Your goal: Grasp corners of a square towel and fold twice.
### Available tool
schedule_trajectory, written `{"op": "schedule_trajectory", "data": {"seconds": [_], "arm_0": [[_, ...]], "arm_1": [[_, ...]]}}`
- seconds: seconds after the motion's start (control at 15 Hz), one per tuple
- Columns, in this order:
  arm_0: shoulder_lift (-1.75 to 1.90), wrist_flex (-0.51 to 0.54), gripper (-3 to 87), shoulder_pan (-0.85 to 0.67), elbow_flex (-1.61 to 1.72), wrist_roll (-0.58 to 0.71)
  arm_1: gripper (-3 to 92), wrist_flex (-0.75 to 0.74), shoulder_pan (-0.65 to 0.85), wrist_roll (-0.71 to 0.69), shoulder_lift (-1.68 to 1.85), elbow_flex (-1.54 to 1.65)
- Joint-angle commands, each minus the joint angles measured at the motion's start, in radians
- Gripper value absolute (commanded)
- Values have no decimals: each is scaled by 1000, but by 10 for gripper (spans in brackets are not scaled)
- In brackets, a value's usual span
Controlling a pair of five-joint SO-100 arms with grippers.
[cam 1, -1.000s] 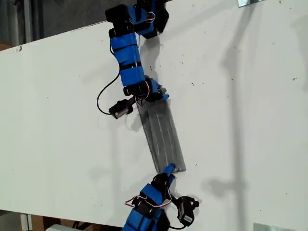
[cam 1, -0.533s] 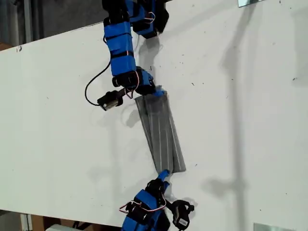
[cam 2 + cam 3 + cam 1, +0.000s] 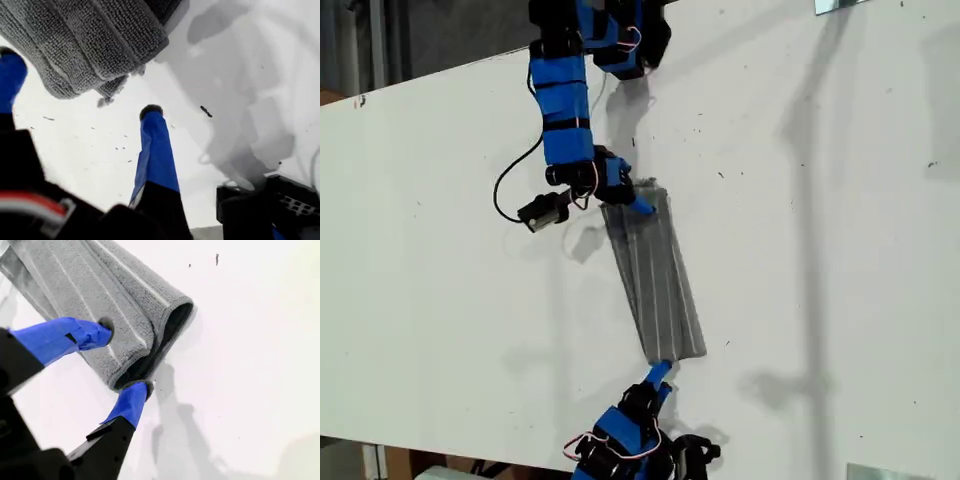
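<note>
On the white table (image 3: pixel 820 250) the towel (image 3: pixel 655 280) is lying folded into a long narrow strip, stripes running along its length, slanting from the upper middle of the exterior view down toward the lower middle

At the strip's lower end in the exterior view my first gripper (image 3: pixel 658 375) is sitting just beside the towel edge, not touching it. The first wrist view is showing this gripper (image 3: pixel 80 100) released, blue fingers (image 3: pixel 155 145) spread wide over bare table, nothing between them. The towel (image 3: pixel 95 40) is showing just beyond the fingertips as stacked grey layers with rounded ends

At the strip's upper end in the exterior view my second gripper (image 3: pixel 638 203) is reaching onto the cloth from the arm (image 3: pixel 565 110) coming down from the top edge. In the second wrist view this gripper (image 3: pixel 120 362) is straddling the towel (image 3: pixel 90 295) end with jaws apart, not clenched: one fingertip (image 3: pixel 97 332) is resting on the top layer, the other is sitting at the strip's short end edge against the table. The layers are gaping slightly here, a dark gap showing inside the fold near the rounded corner (image 3: pixel 184 307)

A black cable (image 3: pixel 510 180) is looping off the second arm beside its wrist camera (image 3: pixel 542 210), toward the exterior view's left
</note>
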Motion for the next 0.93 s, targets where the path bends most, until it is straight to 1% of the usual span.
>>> {"op": "schedule_trajectory", "data": {"seconds": [0.0,0.13,0.33,0.4,0.47,0.53,0.73,0.87], "arm_0": [[124,-9,203,-12,78,-37],[186,-17,203,3,133,-67],[181,-60,203,17,173,-83],[183,-71,203,31,186,-95],[183,-84,203,43,199,-107],[183,-103,203,43,218,-109],[181,-114,203,41,218,-104],[176,-129,203,32,232,-97]], "arm_1": [[498,-64,41,-41,-55,-9],[485,-106,84,-71,-135,-12],[426,-166,161,-121,-249,-11],[390,-175,175,-132,-295,-17],[140,-166,186,-132,-339,-28],[-1,-172,196,-120,-344,-3],[-1,-184,201,-21,-253,166],[-1,-199,207,61,-117,350]]}}
